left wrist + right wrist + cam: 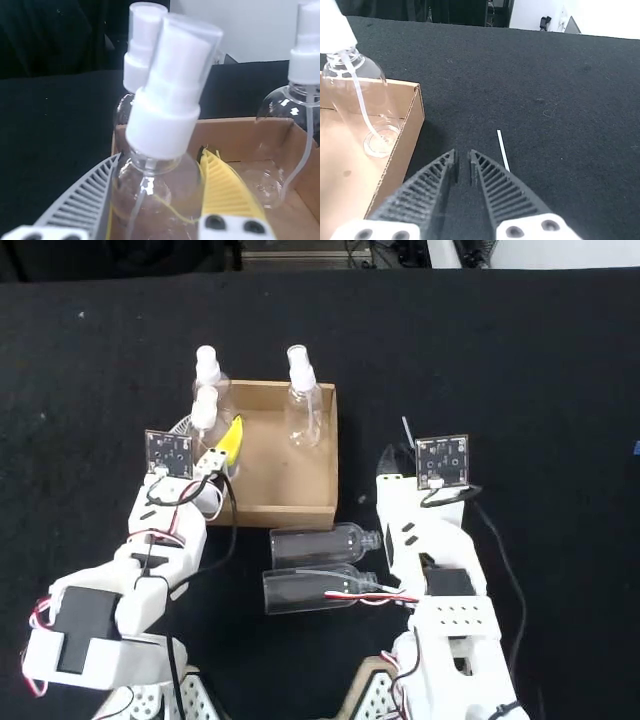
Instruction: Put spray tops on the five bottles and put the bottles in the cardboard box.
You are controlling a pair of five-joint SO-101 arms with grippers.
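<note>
Left end effector opening around capped bottle at cardboard box, right end effector closed

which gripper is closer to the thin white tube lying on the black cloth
Right. The right gripper is beside the tube; the left gripper is across the cardboard box, opening around a bottle.

Seemingly a robotics lab bench: black-clothed table, loose cables behind, a white wall
</note>
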